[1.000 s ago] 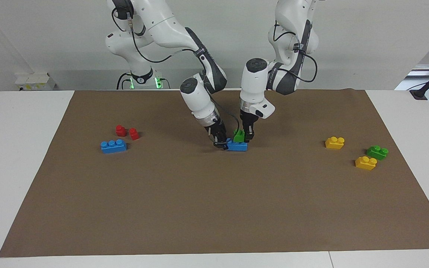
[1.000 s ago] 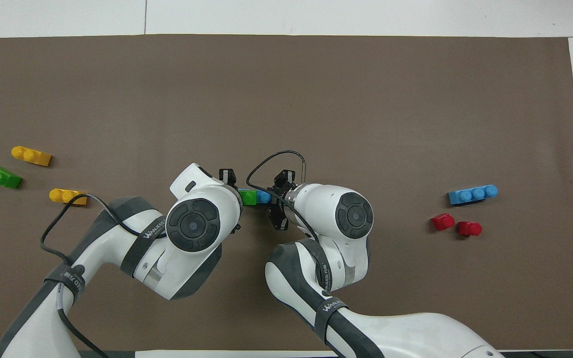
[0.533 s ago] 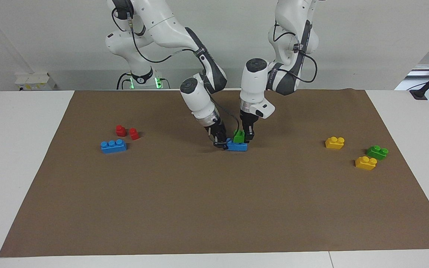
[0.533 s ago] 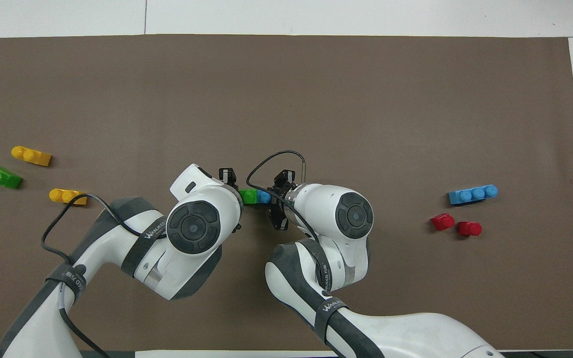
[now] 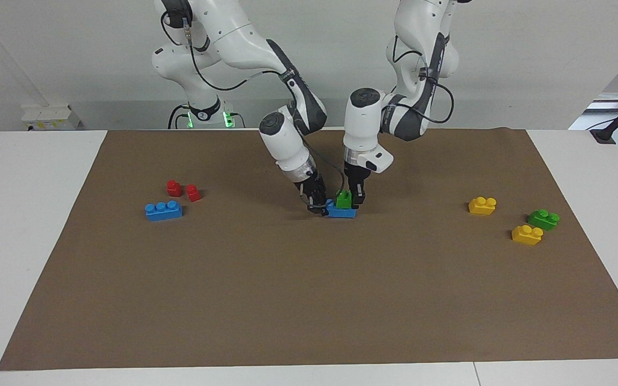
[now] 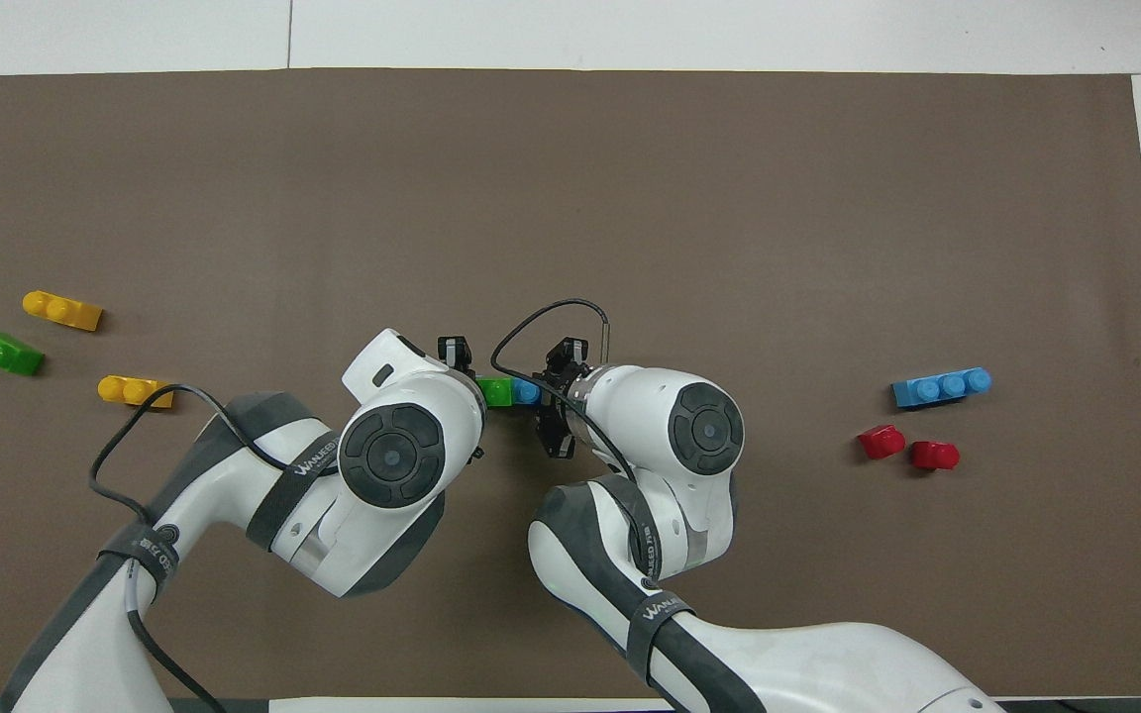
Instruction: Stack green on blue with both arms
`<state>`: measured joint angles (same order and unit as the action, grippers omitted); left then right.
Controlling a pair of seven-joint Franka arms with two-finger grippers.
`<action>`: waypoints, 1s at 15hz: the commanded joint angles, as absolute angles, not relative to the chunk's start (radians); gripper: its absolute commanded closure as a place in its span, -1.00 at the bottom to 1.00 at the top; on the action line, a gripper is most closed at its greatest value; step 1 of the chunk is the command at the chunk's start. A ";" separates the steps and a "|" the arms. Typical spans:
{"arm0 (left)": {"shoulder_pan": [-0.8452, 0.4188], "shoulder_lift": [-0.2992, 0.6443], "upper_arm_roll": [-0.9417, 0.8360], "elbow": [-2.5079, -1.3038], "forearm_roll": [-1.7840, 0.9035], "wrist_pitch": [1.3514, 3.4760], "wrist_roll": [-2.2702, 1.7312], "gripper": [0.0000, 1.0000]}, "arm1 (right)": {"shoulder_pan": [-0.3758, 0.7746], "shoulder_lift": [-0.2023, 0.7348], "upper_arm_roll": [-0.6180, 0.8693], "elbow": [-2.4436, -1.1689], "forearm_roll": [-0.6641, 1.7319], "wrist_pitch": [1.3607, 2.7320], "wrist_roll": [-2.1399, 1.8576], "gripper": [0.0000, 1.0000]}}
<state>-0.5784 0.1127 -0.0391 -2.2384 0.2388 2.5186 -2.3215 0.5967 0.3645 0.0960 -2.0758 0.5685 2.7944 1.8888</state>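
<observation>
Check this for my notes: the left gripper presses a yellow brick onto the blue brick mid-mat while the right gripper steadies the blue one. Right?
Not quite: the brick is green, not yellow. The facing view shows the left gripper at the green brick on the blue brick, the right gripper at its end.

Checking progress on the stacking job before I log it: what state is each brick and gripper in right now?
Green brick: on the blue brick, held by left gripper.
Blue brick: on the mat, held at one end by right gripper.
Left gripper: shut on green brick.
Right gripper: shut on blue brick.
Spare blue brick: loose on mat.
Spare green brick: loose on mat.
Yellow bricks: loose, unstacked.
Red blocks: loose, unstacked.
</observation>
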 commanded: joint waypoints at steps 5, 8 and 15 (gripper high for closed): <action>-0.572 0.114 -0.023 -2.240 0.333 2.537 -2.364 -1.00 | 0.597 0.374 0.097 -2.092 0.589 2.818 1.873 1.00; -0.572 0.097 -0.021 -2.237 0.333 2.499 -2.327 -1.00 | 0.597 0.374 0.097 -2.092 0.589 2.818 1.871 1.00; -0.450 0.043 -0.017 -2.198 0.333 2.419 -2.195 -1.00 | 0.597 0.374 0.097 -2.095 0.589 2.818 1.871 1.00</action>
